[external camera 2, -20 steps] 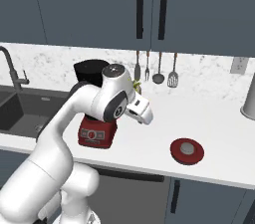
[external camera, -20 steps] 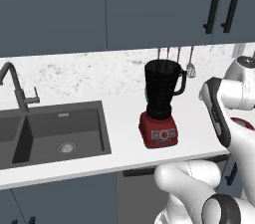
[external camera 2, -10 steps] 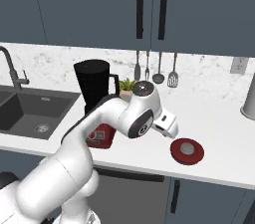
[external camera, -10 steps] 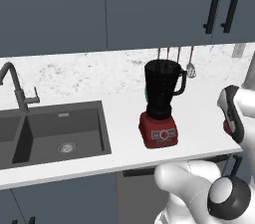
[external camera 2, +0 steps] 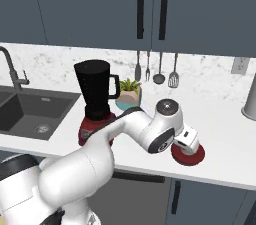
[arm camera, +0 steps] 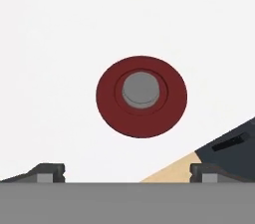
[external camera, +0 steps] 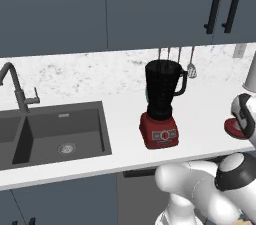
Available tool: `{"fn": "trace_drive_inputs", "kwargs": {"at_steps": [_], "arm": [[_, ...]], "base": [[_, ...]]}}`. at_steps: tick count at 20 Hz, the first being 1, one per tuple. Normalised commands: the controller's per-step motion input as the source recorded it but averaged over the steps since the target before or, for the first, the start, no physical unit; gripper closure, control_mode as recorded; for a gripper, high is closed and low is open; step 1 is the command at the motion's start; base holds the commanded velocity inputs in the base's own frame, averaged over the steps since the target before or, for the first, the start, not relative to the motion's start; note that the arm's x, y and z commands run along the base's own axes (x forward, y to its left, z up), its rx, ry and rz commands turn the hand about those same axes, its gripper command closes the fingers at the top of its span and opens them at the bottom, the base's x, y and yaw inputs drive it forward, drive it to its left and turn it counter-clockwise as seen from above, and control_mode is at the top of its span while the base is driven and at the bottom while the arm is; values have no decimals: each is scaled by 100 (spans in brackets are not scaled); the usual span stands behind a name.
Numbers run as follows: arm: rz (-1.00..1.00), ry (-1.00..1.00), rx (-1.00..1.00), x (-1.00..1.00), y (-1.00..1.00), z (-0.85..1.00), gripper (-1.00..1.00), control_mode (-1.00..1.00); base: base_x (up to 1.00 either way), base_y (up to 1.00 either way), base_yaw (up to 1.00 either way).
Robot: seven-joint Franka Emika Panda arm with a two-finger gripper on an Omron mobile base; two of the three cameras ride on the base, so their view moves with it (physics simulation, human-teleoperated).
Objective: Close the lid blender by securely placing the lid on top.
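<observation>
The blender (external camera: 162,105) (external camera 2: 97,100) stands on the white counter, a red boxy base under a tall black jar with an uncovered mouth. The lid (arm camera: 141,96) (external camera 2: 191,155) (external camera: 232,126), a red disc with a grey centre cap, lies flat on the counter to the blender's right, near the front edge. My gripper (arm camera: 128,173) (external camera 2: 188,144) hangs just above the lid, pointing down at it. It is open, the fingertips (arm camera: 50,172) spread wide with nothing between them. In the left base view the arm hides part of the lid.
A dark sink (external camera: 55,136) with a faucet (external camera: 15,86) lies left of the blender. Utensils (external camera 2: 159,69) hang on the back wall, and a potted plant (external camera 2: 129,94) stands behind the blender. A grey vessel (external camera 2: 250,100) sits at the far right. The counter's front edge (arm camera: 169,168) is close to the lid.
The arm has swung right, away from in front of the blender, and the hand now hangs over the lid. Blender and lid have not moved.
</observation>
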Motion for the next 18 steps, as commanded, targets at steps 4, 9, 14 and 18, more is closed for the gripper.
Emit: {"fn": "trace_drive_inputs", "kwargs": {"at_steps": [4, 9, 14, 18], "arm": [[2, 0, 1, 15, -37, -26, -100, -100], [1, 0, 1, 19, -18, -3, -100, -100], [2, 0, 0, 23, -8, -8, -100, -100], [3, 1, 0, 20, -8, -18, -100, -100]], "base": [[0, 0, 0], [0, 0, 0], [0, 0, 0], [0, 0, 0]]}}
